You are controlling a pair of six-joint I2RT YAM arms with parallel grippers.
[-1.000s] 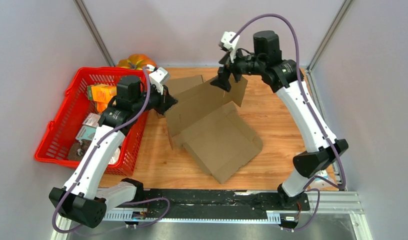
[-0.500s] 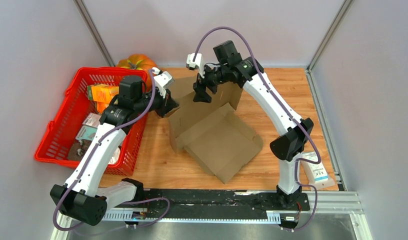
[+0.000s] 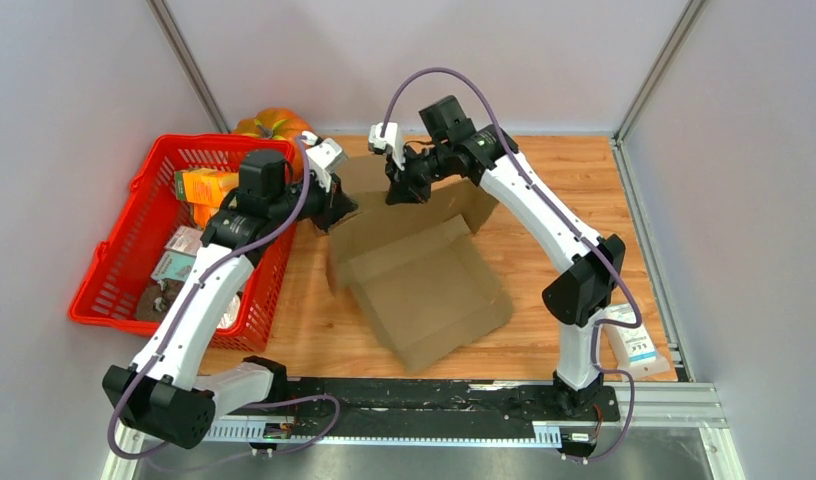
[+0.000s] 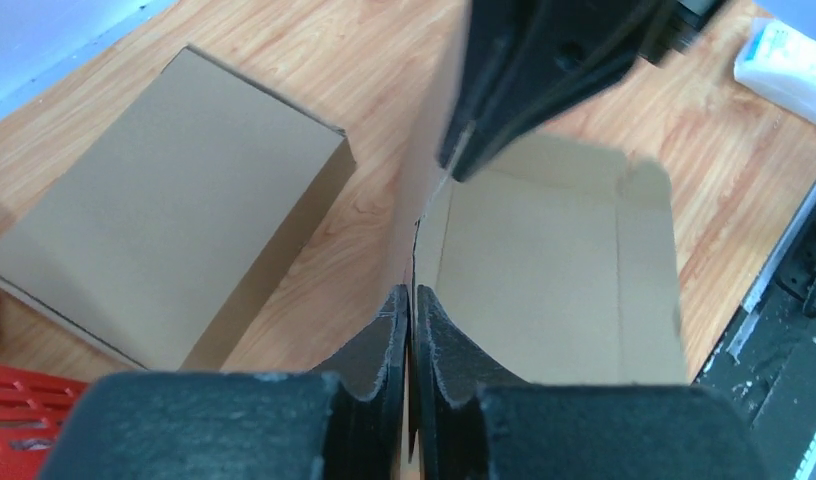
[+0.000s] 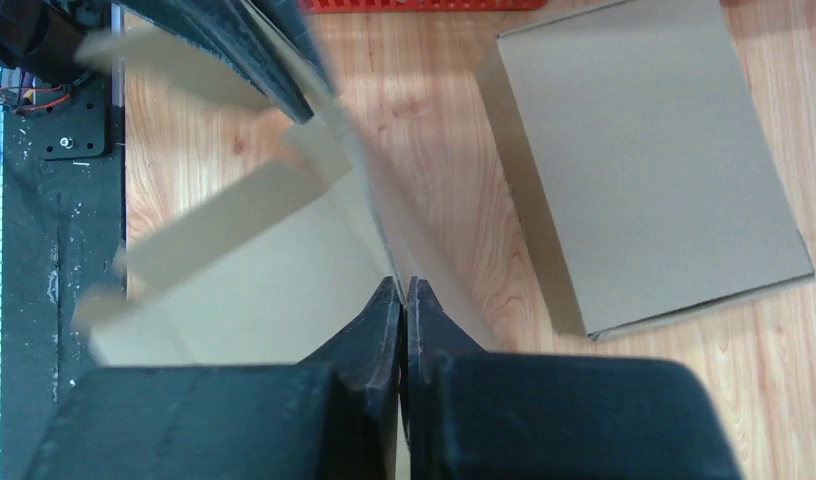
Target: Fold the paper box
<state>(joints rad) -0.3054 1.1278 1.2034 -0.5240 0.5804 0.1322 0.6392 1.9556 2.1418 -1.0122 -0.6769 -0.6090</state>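
Jaws: left and right both clamped on raised wall (image 3: 384, 225) of brown cardboard box (image 3: 429, 290) | risk: if I pull them apart, wall tears or slips.

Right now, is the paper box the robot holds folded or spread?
Spread open: the paper box lies mostly flat, one wall pinched by left pincer and right pincer.

A red plastic basket (image 3: 104, 270) sits at the left edge of the wooden desk (image 3: 584, 190), holding an orange carton (image 3: 204, 185) and a few pale packets (image 3: 174, 262) (labels too small to read). An orange pumpkin (image 3: 274, 122) stands just behind it. A white packet (image 3: 632, 345) lies near the desk's near right corner.
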